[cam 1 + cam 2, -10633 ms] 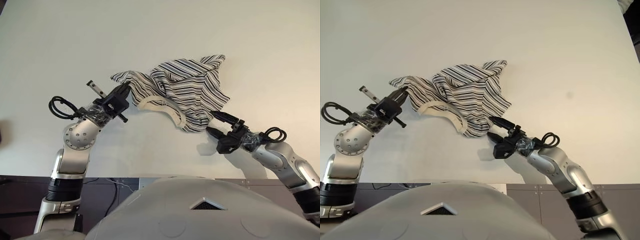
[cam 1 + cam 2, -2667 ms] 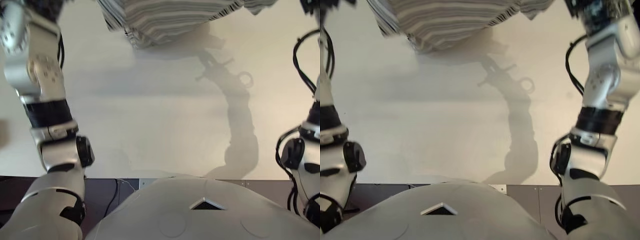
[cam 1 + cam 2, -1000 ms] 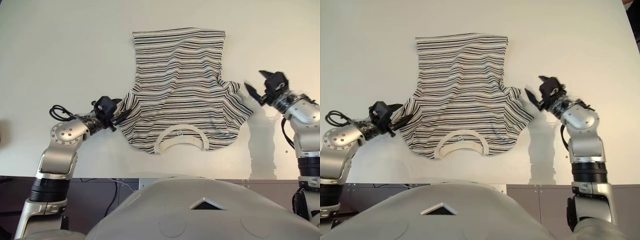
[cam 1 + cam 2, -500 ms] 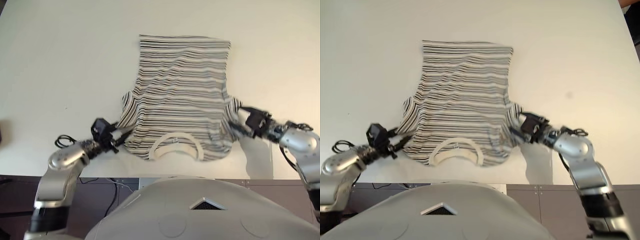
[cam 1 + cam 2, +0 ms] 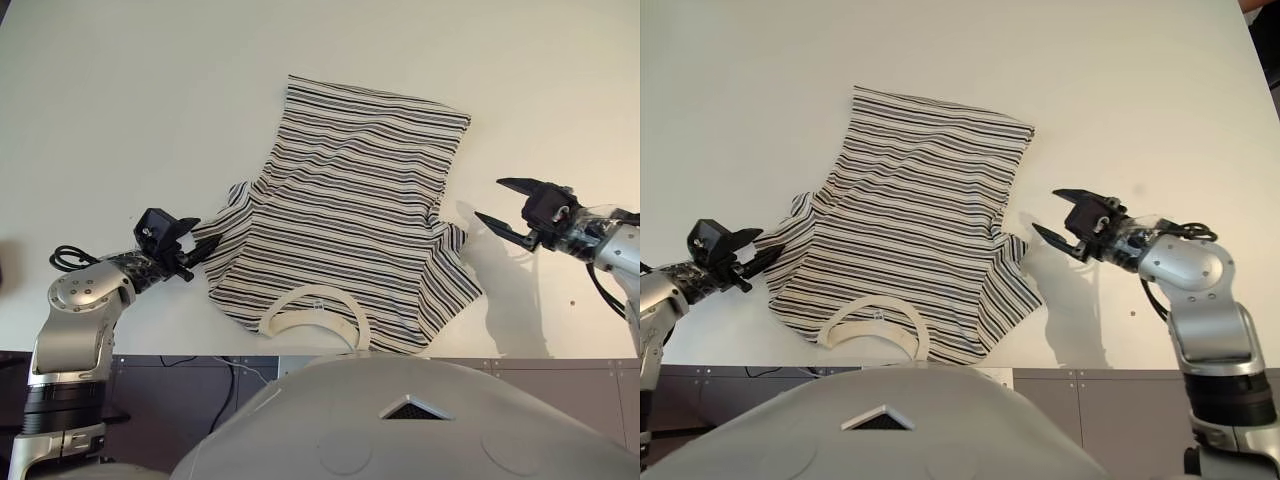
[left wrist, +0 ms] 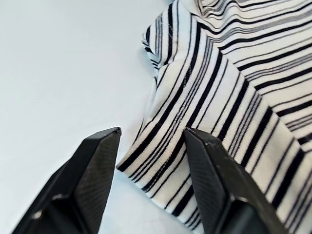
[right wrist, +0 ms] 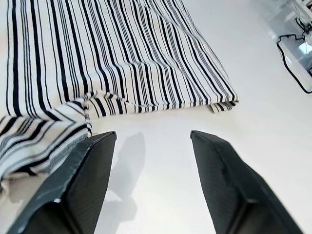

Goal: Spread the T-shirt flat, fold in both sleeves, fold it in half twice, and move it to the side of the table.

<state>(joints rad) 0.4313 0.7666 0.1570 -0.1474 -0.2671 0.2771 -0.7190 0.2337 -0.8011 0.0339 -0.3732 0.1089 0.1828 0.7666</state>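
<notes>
So left of the T-shirt [image 5: 350,210] there's a big bare stretch of white table [image 5: 120,100], loads of room out that way. The left gripper [image 5: 192,258] sits right at the shirt's left sleeve [image 5: 225,225], fingers spread, and the wrist view has the sleeve's hem edge lying in the gap between them, not pinched. The shirt itself is laid out pretty flat and a bit skewed, with the hem [image 5: 380,100] at the far end and the cream collar [image 5: 310,325] almost at the table's near edge, so barely any margin there. The right sleeve [image 5: 455,270] is bunched up a little. The right gripper [image 5: 490,200] is just off the shirt's right side, fingers wide apart over bare table, not touching cloth. More open table right of the shirt and beyond its hem.
</notes>
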